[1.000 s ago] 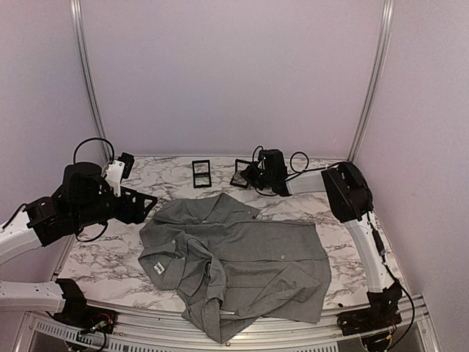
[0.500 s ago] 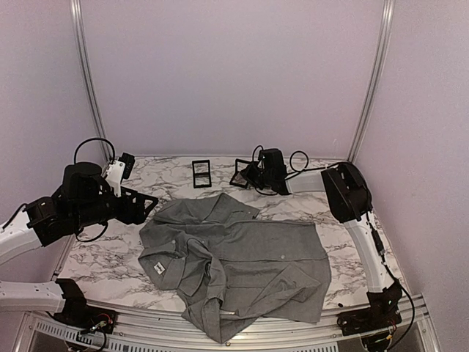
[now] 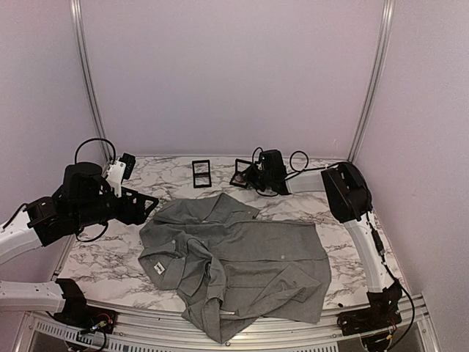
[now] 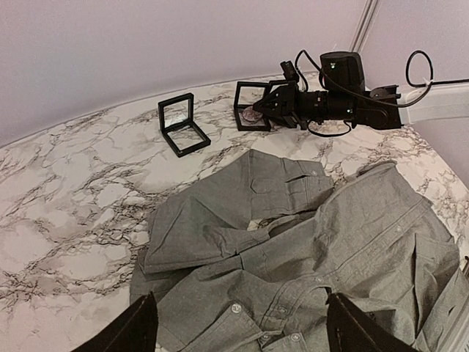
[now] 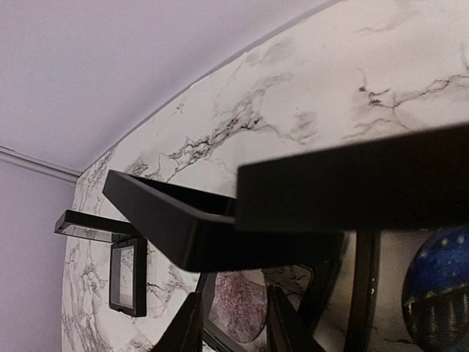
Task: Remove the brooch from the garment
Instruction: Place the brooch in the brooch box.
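The grey shirt (image 3: pixel 234 257) lies crumpled across the middle of the marble table; it also covers the lower middle and right of the left wrist view (image 4: pixel 293 242). A round reddish patterned brooch (image 5: pixel 238 308) lies inside an open black display box (image 5: pixel 183 220) at the back of the table, off the shirt. It shows in the left wrist view (image 4: pixel 253 114) too. My right gripper (image 5: pixel 233 297) is at that box, its fingers a little apart on either side of the brooch. My left gripper (image 4: pixel 242 337) is open wide and empty, hovering over the shirt's collar end.
A second black display box (image 3: pixel 200 174) stands at the back, left of the first (image 3: pixel 240 174). A blue starry disc (image 5: pixel 440 290) shows at the right edge of the right wrist view. Walls close off the back and both sides.
My right gripper has shifted very slightly at the box. The left arm and the shirt have not moved.
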`<state>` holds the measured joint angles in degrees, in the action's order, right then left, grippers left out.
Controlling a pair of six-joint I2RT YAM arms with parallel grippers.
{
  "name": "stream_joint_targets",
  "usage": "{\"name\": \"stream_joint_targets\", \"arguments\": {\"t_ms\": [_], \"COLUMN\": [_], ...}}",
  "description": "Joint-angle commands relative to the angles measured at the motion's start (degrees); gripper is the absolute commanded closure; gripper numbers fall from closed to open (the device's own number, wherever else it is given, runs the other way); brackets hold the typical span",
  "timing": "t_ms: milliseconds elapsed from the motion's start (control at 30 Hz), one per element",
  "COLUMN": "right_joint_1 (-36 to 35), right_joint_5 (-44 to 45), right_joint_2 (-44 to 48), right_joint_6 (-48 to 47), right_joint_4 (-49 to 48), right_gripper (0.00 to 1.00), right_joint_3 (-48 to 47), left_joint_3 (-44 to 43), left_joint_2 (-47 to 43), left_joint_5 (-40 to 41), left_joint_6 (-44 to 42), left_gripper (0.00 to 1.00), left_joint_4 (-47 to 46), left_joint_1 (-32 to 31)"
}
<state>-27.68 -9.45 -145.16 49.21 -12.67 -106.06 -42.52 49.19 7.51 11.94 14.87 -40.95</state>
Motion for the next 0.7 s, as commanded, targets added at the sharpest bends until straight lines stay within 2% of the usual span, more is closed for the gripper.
{"name": "stream_joint_targets", "arguments": {"t_ms": [0,667], "right_joint_1": [-0.3,-1.3], "right_joint_5": [1.3,2.2], "right_joint_2": [1.7,4.2], "right_joint_6": [-1.9,-5.1], "right_joint_4": [2.0,5.3], "right_gripper": [0.71,0.64], "right_joint_3": [-2.2,-1.6], "left_joint_3": [0.5,0.4], "left_joint_2": [0.3,1.3], "left_joint_5": [-0.8,-0.9], "left_joint_6": [-0.9,-0.7], "left_gripper": [0.18,0.18], "left_joint_4": [0.3,0.8], "left_joint_1": [0.3,0.3]}}
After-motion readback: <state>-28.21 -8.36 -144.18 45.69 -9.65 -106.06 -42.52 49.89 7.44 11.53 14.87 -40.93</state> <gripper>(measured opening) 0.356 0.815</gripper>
